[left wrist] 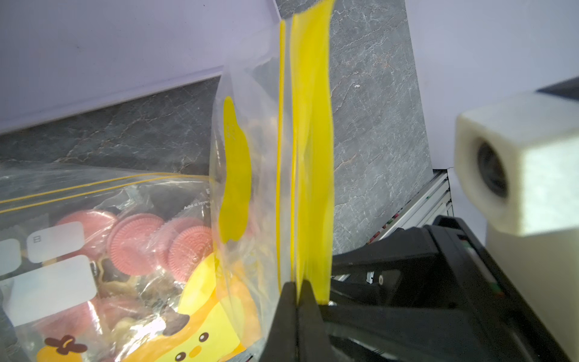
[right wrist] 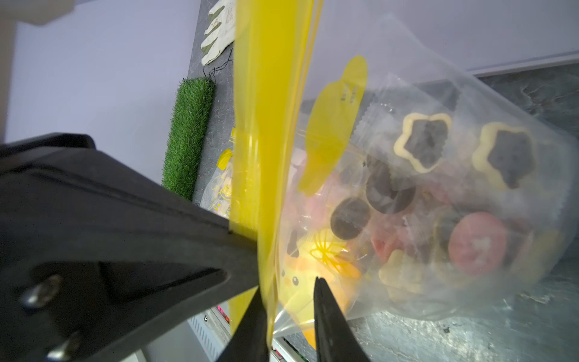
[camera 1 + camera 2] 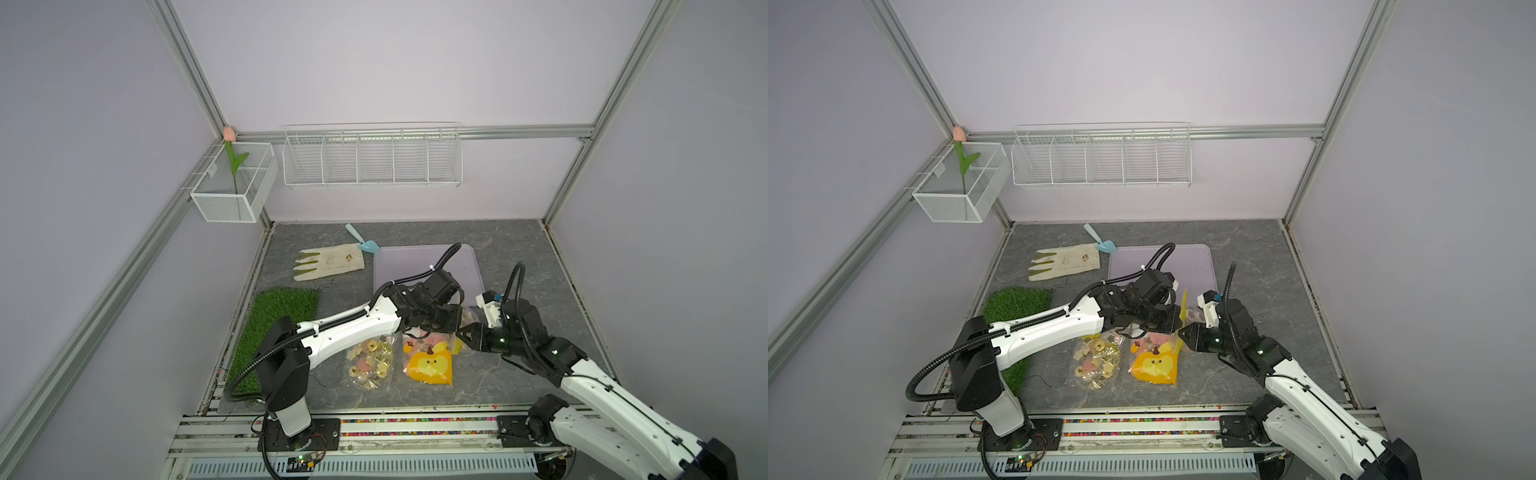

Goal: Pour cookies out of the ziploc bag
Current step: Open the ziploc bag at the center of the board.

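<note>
Left fingers (image 1: 286,316) clench the ziploc bag (image 1: 260,131) rim; right fingers (image 2: 330,319) straddle it, seemingly parted.

The cookies (image 1: 134,241) are kept in the ziploc bag (image 3: 428,368); a tray (image 3: 395,262) is set behind it; a second bag (image 3: 370,363) is laid left of it.

In a top view the left arm (image 3: 353,328) hides part of the ziploc bag (image 3: 428,368). Through the plastic the cookies (image 2: 476,247) look blurry, and the bag's yellow strip (image 1: 311,125) runs off the picture's edge
</note>
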